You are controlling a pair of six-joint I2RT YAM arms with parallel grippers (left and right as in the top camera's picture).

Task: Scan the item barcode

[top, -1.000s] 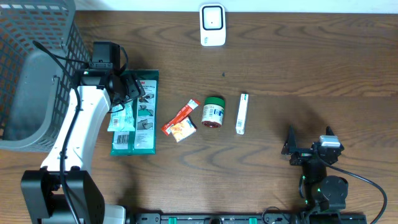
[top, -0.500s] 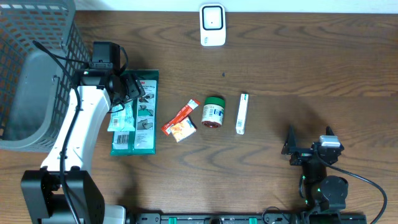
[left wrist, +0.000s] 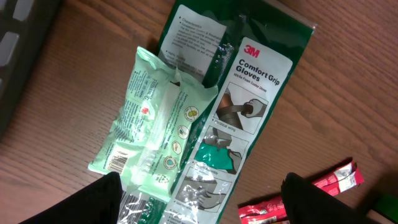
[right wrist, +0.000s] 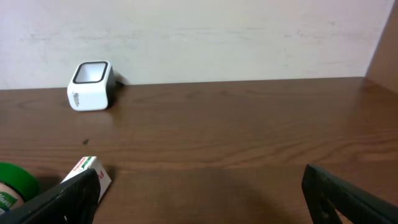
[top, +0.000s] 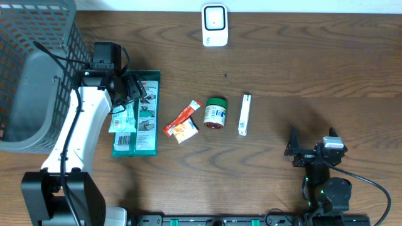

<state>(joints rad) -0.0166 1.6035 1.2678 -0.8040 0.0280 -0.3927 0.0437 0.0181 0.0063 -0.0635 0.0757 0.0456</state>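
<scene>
Apparently the task is only at its beginning. No item is held: the left jaws hang spread wide above the pale green wipes pack (left wrist: 155, 124). This pack lies partly on the green glove pack (left wrist: 249, 106) at the left side of the table (top: 301, 75), and the jaws touch neither pack, as far as the wrist view shows. The wipes pack is probably the item to scan, and what looks like a barcode shows at one corner of it. The right jaws are spread too, empty, parked well above the table near the front edge on the right.

The scanner (top: 214, 24) stands at the far edge, well apart from both packs. So all is left to do: grasp the item, lift it, carry it over and turn the barcode to the scanner.

A red sachet (top: 182, 117), a small orange box (top: 186, 130), a green-lidded jar (top: 215, 113) and a narrow white box (top: 244, 115) lie to the right of the packs, beside the way and not across it. The grey basket (top: 25, 63) stands just beside the left arm. Since the packs overlap, the lower one may be dragged along.
</scene>
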